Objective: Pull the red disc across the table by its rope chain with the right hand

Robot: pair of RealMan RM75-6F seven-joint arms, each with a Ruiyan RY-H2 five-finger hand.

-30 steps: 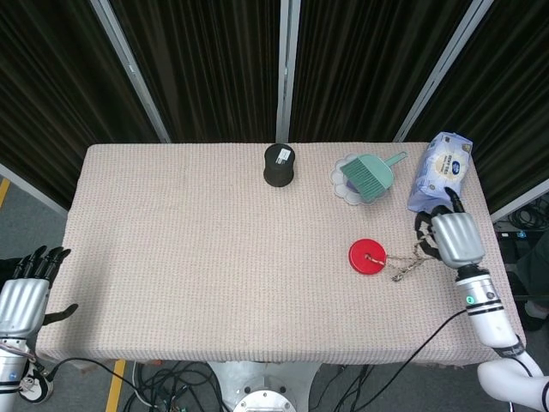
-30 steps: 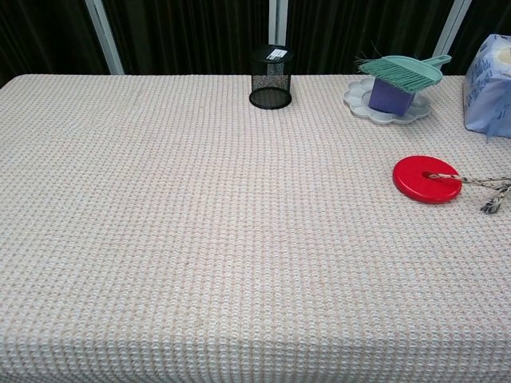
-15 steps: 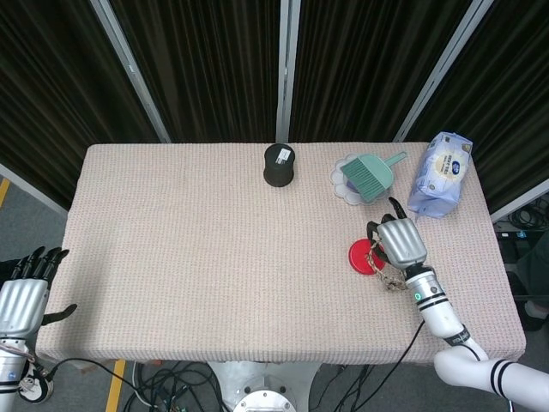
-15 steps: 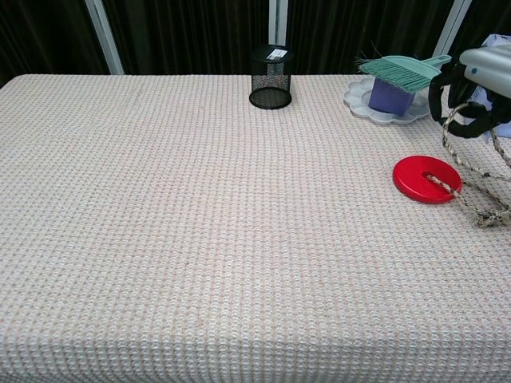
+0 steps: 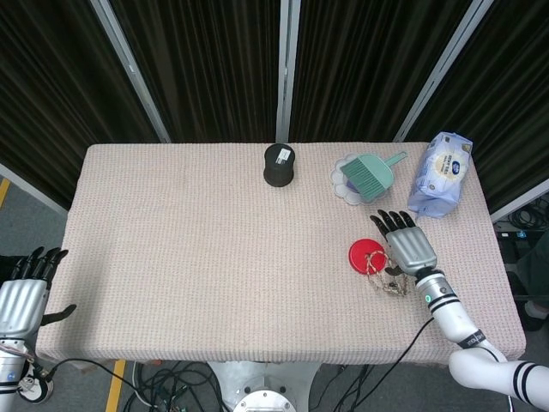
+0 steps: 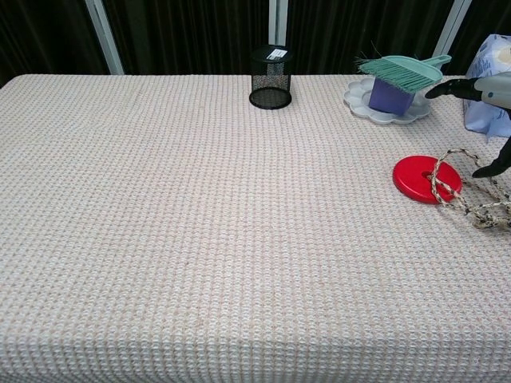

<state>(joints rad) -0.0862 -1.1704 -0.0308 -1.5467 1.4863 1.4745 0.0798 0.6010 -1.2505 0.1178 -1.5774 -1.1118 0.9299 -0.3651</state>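
The red disc (image 5: 364, 255) (image 6: 424, 179) lies flat on the right part of the table. Its rope chain (image 5: 383, 276) (image 6: 469, 196) lies in a loose heap just right of the disc, one loop resting over the disc's edge. My right hand (image 5: 407, 245) (image 6: 489, 89) hovers beside the disc, over the rope, with its fingers spread and nothing in them. My left hand (image 5: 24, 292) is off the table's front left corner, fingers straight and apart, holding nothing.
A black mesh cup (image 5: 279, 165) (image 6: 271, 76) stands at the back middle. A white dish with a teal brush (image 5: 364, 176) (image 6: 395, 84) and a blue wipes pack (image 5: 441, 174) sit at the back right. The table's right edge (image 5: 497, 249) is close to the hand.
My right hand has spread its fingers and let the rope go, shifting lower. The rope dropped into a heap beside the disc. The disc stayed in place.
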